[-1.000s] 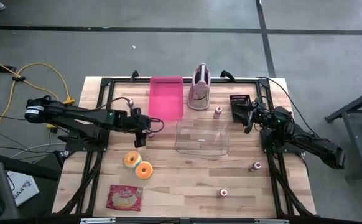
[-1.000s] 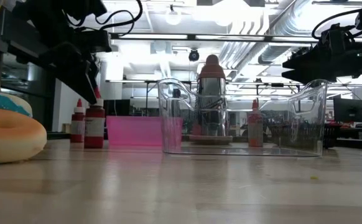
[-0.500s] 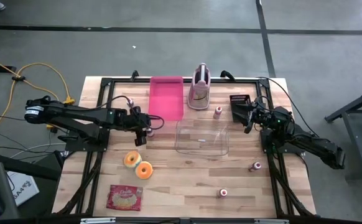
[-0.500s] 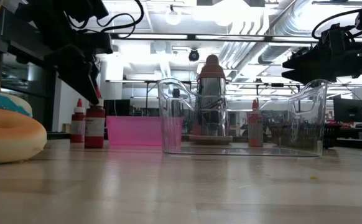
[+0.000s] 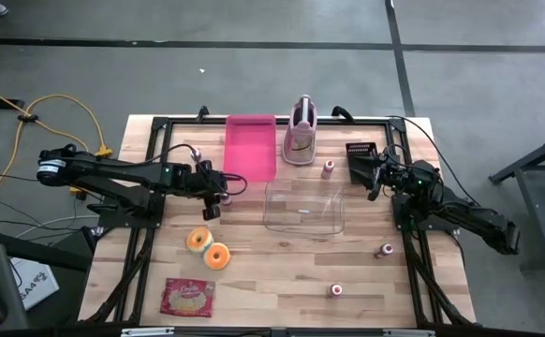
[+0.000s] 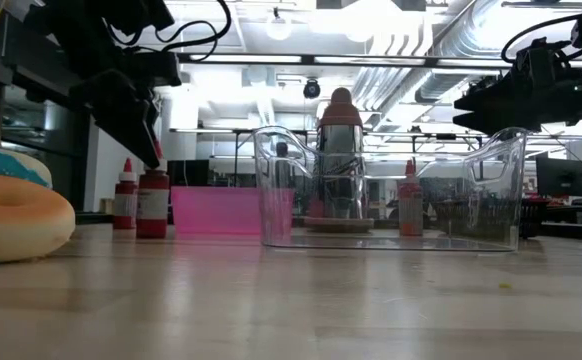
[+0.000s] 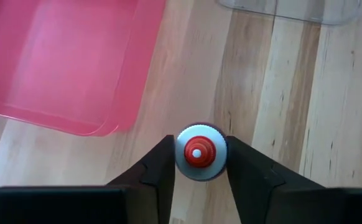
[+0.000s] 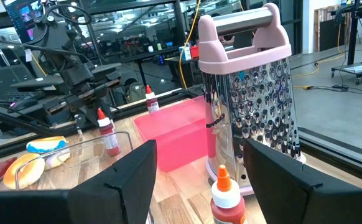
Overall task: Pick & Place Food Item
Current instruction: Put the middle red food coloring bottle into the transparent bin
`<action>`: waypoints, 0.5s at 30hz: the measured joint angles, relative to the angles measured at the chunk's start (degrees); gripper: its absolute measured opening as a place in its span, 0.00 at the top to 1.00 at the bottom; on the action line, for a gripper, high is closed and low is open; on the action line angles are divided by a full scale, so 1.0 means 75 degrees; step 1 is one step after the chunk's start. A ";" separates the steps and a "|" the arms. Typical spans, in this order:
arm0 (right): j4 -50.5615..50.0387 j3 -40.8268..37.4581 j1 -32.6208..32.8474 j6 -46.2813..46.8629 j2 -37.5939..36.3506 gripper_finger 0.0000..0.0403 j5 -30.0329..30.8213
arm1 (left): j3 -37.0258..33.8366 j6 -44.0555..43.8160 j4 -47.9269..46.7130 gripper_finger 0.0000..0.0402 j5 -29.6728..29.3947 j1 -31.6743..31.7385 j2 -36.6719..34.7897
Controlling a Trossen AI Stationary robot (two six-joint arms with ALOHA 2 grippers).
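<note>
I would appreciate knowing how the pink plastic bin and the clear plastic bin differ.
The pink plastic bin is opaque and long and narrow; the clear plastic bin is see-through and wider. The pink one lies at the table's far edge, the clear one nearer its middle. Both look empty.

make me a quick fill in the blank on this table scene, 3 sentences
1. The left gripper has its fingers on either side of a small bottle with a ____ cap.
2. The tray beside the grater is ____.
3. Two ____ lie near the snack packet.

Missing words: red; pink; donuts
</note>
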 joint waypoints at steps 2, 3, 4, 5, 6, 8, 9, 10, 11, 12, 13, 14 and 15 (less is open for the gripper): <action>0.0003 0.0000 0.0003 0.0000 -0.0002 0.44 0.0000 | 0.0000 0.0001 0.0002 0.73 0.0000 0.0000 0.0000; 0.0000 0.0000 0.0000 0.0000 -0.0002 0.44 0.0000 | 0.0000 0.0001 -0.0001 0.73 0.0000 0.0000 0.0000; 0.0003 -0.0001 0.0003 0.0000 -0.0002 0.44 0.0000 | 0.0000 0.0001 -0.0001 0.73 0.0000 0.0000 0.0000; 0.0000 0.0000 0.0002 0.0000 -0.0002 0.44 0.0000 | 0.0000 0.0001 -0.0001 0.72 0.0000 0.0000 0.0000; 0.0001 0.0000 0.0002 0.0000 0.0001 0.44 0.0000 | 0.0000 0.0001 -0.0001 0.72 0.0000 0.0000 0.0000; 0.0003 -0.0001 0.0000 0.0000 -0.0002 0.44 0.0002 | 0.0000 0.0001 -0.0004 0.71 0.0003 0.0000 0.0000; 0.0000 0.0000 0.0003 0.0000 -0.0002 0.44 0.0000 | 0.0000 0.0001 -0.0004 0.71 0.0010 0.0000 0.0000; 0.0000 0.0000 0.0000 0.0000 -0.0002 0.44 0.0000 | 0.0000 0.0001 -0.0006 0.72 0.0030 0.0000 0.0000; 0.0002 0.0000 0.0001 0.0000 -0.0002 0.44 0.0000 | 0.0000 0.0001 -0.0007 0.72 0.0050 0.0000 0.0000; 0.0001 -0.0001 0.0000 0.0000 0.0000 0.44 0.0003 | 0.0000 0.0001 -0.0009 0.72 0.0088 0.0000 0.0000; 0.0001 -0.0001 0.0001 0.0000 -0.0002 0.44 0.0000 | 0.0000 0.0001 -0.0012 0.72 0.0106 0.0000 0.0000; 0.0001 0.0000 0.0003 0.0000 -0.0002 0.44 0.0002 | 0.0000 0.0001 -0.0012 0.72 0.0121 0.0000 0.0000; 0.0003 -0.0003 0.0003 0.0000 0.0001 0.44 0.0000 | 0.0000 0.0001 -0.0012 0.72 0.0135 0.0000 0.0000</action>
